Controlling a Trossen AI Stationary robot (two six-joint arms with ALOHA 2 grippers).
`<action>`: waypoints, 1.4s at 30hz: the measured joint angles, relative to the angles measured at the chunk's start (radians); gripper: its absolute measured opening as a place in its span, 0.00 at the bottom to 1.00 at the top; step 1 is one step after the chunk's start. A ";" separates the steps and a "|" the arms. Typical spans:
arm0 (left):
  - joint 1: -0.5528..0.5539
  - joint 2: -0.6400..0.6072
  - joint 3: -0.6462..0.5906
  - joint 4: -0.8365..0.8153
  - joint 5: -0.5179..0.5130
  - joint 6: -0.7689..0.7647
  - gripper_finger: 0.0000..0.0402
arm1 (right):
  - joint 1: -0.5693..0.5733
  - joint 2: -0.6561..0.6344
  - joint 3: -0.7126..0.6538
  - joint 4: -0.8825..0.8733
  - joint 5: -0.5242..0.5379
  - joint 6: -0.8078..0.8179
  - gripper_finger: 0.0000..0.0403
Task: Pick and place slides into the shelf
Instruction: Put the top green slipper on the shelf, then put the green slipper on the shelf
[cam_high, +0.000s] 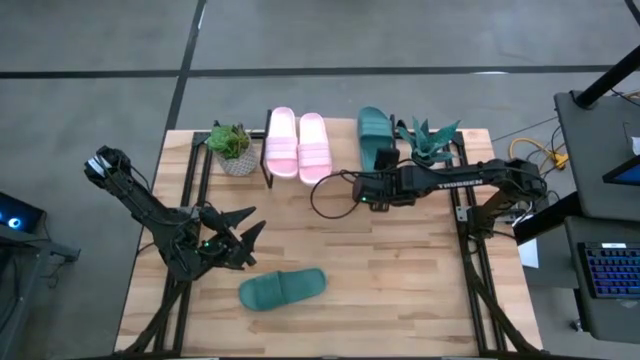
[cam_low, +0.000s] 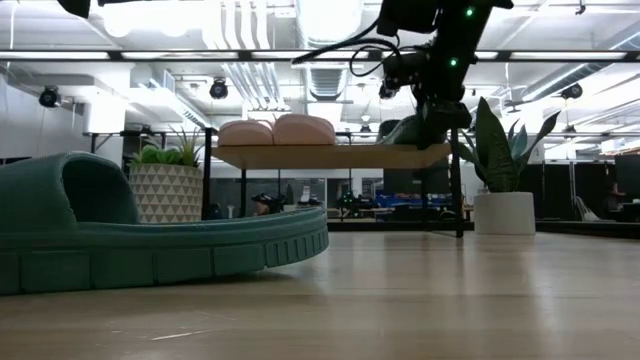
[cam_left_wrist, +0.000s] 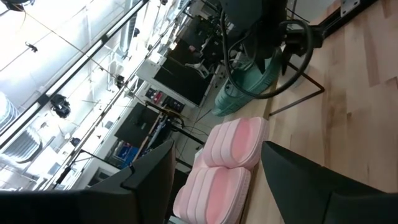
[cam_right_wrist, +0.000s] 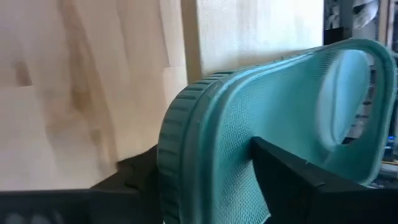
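The shelf (cam_high: 345, 178) stands at the table's far side. The pink pair (cam_high: 298, 145) lies side by side on its board (cam_low: 330, 155), soles down. One dark green slide (cam_high: 375, 130) is on the board's right part, and my right gripper (cam_high: 384, 162) is opening around it. The other green slide (cam_high: 282, 288) lies sole down on the tabletop near the front edge, filling the low view's left (cam_low: 150, 235). My left gripper (cam_high: 240, 235) hovers open just left of and beyond it, and its wrist view looks toward the pink pair (cam_left_wrist: 221, 168). My right gripper is releasing the green slide's heel end (cam_right_wrist: 205, 124), one finger (cam_right_wrist: 292, 174) on the footbed and the other under the sole. The fingers come from the table's near side, slanting down, along the slide's length. The strap end (cam_right_wrist: 348, 87) points away and seems to rest on the shelf board.
A small potted plant (cam_high: 233, 148) stands left of the shelf and a spiky plant in a white pot (cam_high: 430, 140) right of it, close to my right arm. Black frame rails run along both table sides. Bare tabletop (cam_high: 400, 270) lies between the arms.
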 joint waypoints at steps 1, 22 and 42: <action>0.000 0.000 0.000 0.000 0.000 0.000 0.56 | 0.004 0.000 0.000 -0.005 -0.006 0.012 0.52; 0.000 0.000 0.000 0.000 0.000 0.005 0.56 | 0.024 -0.006 0.191 -0.218 -0.161 0.151 0.71; -0.089 0.137 0.001 -0.002 0.269 -0.154 0.56 | 0.169 -0.007 0.459 -0.303 -0.280 0.304 0.65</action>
